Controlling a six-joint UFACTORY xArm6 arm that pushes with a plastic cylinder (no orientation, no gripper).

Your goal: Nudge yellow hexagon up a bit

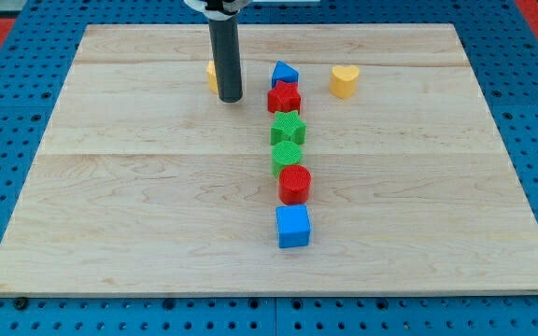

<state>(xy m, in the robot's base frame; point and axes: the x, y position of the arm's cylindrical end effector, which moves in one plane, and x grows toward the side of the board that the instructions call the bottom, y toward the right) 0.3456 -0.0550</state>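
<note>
My tip point(230, 98) holds nothing, at yellow hexagon point(212, 77), mostly hidden behind rod. Push gently toward view's top; stop early; clear of red star point(284, 97).

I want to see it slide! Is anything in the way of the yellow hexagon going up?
Nothing visible. The yellow hexagon peeks out on the view's left of the rod, whose tip sits right beside it. Toward the view's top there is only bare board. The blue block and yellow heart sit off to the view's right.
</note>
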